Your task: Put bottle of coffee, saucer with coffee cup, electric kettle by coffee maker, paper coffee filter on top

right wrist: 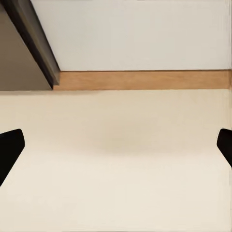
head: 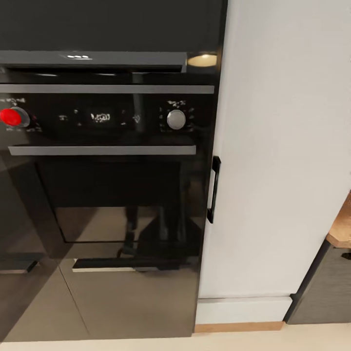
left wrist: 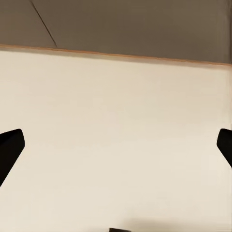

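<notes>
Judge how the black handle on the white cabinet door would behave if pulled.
The handle is a slim upright bar fixed at both ends, so probably stiff. Its glossy finish may be slippery. The tall white door likely swings rather than tips.

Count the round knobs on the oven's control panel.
2. A red knob sits at the panel's left end; a silver knob sits toward its right end. The picture's left edge cuts the oven, so more may be hidden.

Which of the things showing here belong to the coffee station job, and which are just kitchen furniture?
Belonging to the job:
- light wood-grain kitchen countertop, just an end at the edge

Just there:
- glossy black built-in oven
- red round knob
- silver round knob
- tall white cabinet panel with black handle
- cream floor
</notes>
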Motion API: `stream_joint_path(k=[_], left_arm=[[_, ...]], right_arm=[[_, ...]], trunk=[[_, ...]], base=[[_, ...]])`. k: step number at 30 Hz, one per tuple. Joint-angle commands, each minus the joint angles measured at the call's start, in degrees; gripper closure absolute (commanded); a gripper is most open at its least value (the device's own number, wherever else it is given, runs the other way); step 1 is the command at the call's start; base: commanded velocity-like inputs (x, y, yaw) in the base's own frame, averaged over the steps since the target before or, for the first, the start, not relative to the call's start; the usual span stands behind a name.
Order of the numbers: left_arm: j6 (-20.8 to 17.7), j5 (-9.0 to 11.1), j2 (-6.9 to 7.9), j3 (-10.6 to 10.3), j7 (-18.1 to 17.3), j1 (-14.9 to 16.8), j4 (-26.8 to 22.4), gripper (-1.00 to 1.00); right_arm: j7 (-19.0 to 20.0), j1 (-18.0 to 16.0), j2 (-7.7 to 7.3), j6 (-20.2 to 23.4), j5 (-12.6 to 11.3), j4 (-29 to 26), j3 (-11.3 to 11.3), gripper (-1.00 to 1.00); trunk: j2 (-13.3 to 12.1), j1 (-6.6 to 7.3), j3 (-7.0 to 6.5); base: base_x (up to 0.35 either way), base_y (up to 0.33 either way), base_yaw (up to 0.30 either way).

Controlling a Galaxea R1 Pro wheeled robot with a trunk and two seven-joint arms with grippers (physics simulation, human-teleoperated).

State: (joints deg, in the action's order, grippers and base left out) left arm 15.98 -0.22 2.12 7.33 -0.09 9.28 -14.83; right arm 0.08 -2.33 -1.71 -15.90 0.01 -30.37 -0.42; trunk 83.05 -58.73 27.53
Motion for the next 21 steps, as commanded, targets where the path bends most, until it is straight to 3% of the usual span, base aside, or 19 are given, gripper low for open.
stream_joint_path(k=[1, 5, 13, 21], left_arm=[[0.19, -0.04, -0.01, 0.14, -0.01, 0.03, 0.05, -1.00], [0.51, -0.04, -0.01, 0.14, 0.00, 0.03, 0.06, -1.00], [0.95, -0.04, 0.07, 0.14, -0.09, 0.03, 0.06, -1.00], [0.98, -0.07, 0.01, -0.24, -0.09, 0.02, 0.06, -1.00]], right_arm=[[0.01, -0.04, 0.02, -0.18, 0.00, 0.05, -0.03, -1.00], [0.01, -0.04, -0.03, -0.18, 0.00, 0.04, -0.15, -1.00], [0.09, -0.04, -0.05, -0.18, -0.01, 0.04, -3.72, -1.00], [0.10, -0.04, 0.01, -0.18, -0.01, 0.13, -4.06, -1.00]], trunk=[[0.03, 0.00, 0.14], [0.03, 0.00, 0.49], [0.03, 0.00, 1.17], [0.03, 0.00, 1.85]], base=[[0.000, 0.000, -0.160], [0.000, 0.000, -0.158], [0.000, 0.000, -0.156], [-0.055, -0.046, -0.155]])
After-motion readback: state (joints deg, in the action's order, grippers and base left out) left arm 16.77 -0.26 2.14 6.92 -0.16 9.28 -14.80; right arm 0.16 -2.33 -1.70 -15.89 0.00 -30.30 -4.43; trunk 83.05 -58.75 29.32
